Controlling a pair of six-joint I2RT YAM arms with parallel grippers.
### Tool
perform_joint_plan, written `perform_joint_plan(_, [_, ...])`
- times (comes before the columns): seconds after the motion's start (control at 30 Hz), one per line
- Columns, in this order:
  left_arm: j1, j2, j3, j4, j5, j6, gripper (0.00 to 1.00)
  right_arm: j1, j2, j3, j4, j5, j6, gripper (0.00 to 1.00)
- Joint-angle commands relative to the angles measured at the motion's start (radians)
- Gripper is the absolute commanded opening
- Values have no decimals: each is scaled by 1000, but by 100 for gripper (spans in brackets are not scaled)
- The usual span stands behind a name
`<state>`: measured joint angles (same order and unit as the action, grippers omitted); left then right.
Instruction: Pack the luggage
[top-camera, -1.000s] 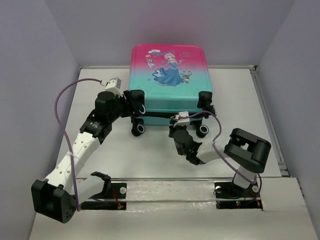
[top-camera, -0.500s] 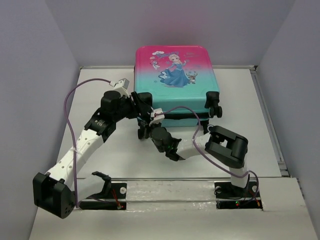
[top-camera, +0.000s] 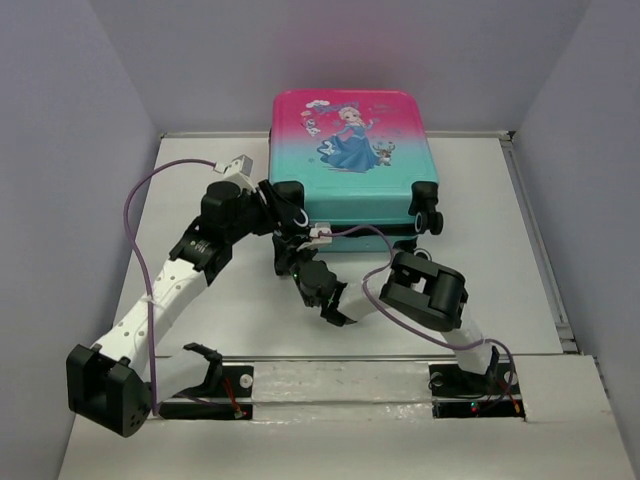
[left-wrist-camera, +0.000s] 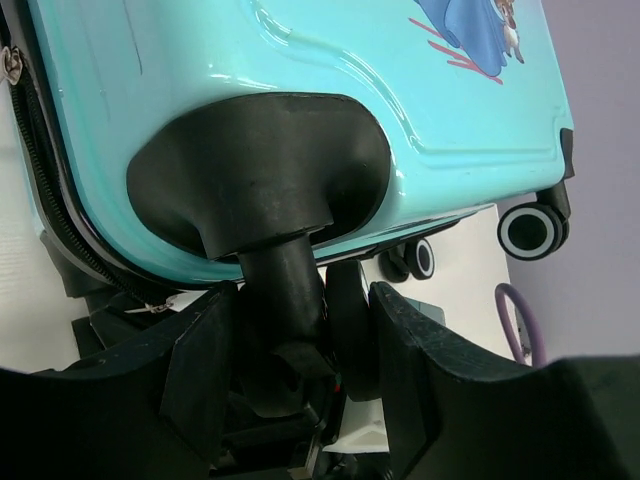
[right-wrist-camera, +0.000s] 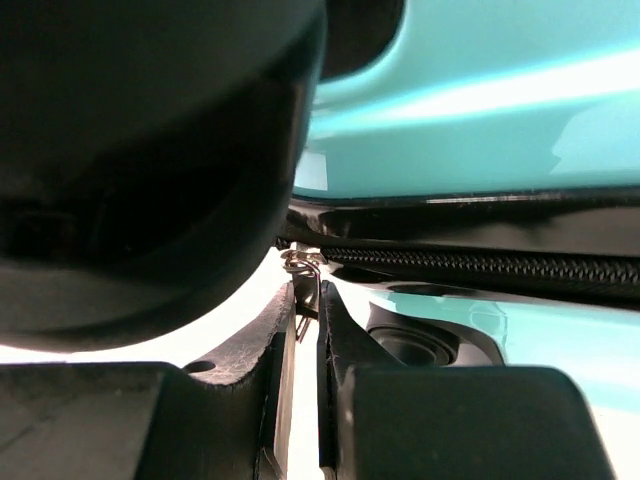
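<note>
The luggage (top-camera: 350, 170) lies flat and closed at the back of the table, pink at the far end and teal towards me, with a princess print on top. My left gripper (top-camera: 278, 215) is at its near-left corner, its jaws closed on the black wheel (left-wrist-camera: 350, 330) and caster stem (left-wrist-camera: 285, 290); the teal shell (left-wrist-camera: 300, 50) fills that view. My right gripper (top-camera: 297, 258) is just below the same corner, shut on the metal zipper pull (right-wrist-camera: 305, 285) at the end of the black zipper (right-wrist-camera: 480, 265).
Another wheel (left-wrist-camera: 532, 230) shows at the near-right corner (top-camera: 428, 222). A purple cable (top-camera: 140, 190) loops off the left arm. Grey walls close in the table on three sides, and the arm bases sit on the front rail (top-camera: 340, 385).
My right gripper has slid left along the luggage's near edge with the zipper pull, from mid-edge to the left corner. The luggage shifted slightly right early on; the left gripper stayed on the wheel.
</note>
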<state>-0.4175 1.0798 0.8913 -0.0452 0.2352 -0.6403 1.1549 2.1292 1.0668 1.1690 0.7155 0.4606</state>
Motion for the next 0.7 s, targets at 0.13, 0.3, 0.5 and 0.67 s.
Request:
perform_joint_plan(0.13, [-106,-38,58,430,228,-70,6,153,-98,-190,250,-228,26,63])
perform_joint_plan(0.3, [-109,-24,69,380,144,-21,15,154,-398,-421,-24,-200,6,79])
perform_joint_plan(0.5, [-135,20,57,415,133,-35,32,154,-842,-531,-700,-182,15,82])
perform_joint_plan(0.67, [-139,14,3,484,130,-90,34,63,-1126,-487,-931,-213,-31,95])
